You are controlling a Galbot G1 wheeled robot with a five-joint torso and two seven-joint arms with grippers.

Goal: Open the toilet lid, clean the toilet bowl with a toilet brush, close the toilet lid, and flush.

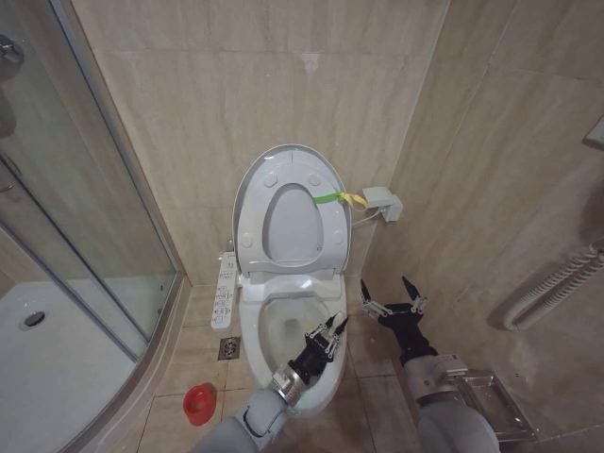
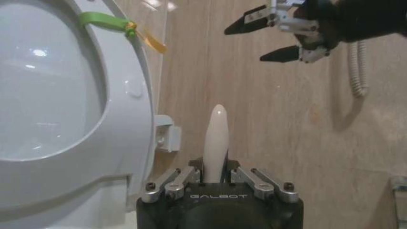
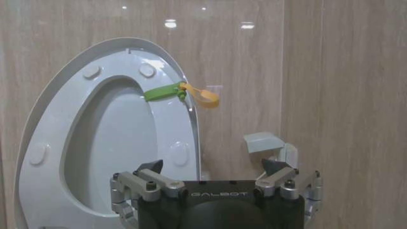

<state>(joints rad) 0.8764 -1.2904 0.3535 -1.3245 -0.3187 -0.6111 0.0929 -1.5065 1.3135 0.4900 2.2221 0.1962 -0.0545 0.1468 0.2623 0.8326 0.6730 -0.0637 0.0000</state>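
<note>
1 toilet brush over stained toilet bowl.

Bathroom fixtures, non-task
Glass shower enclosure at left; floor drain; white wall box; corrugated hose at right.

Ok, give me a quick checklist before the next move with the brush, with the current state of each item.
1. toilet lid raised against the wall: ok.
2. Left hand shut on the toilet brush handle: ok.
3. Left hand over the toilet bowl: ok.
4. Bristle head inside the bowl and touching the stains: cannot tell, hidden below the hand.
5. Right hand open, beside the bowl, apart from it: ok.
6. red cup holder upright on the floor: ok.
</note>
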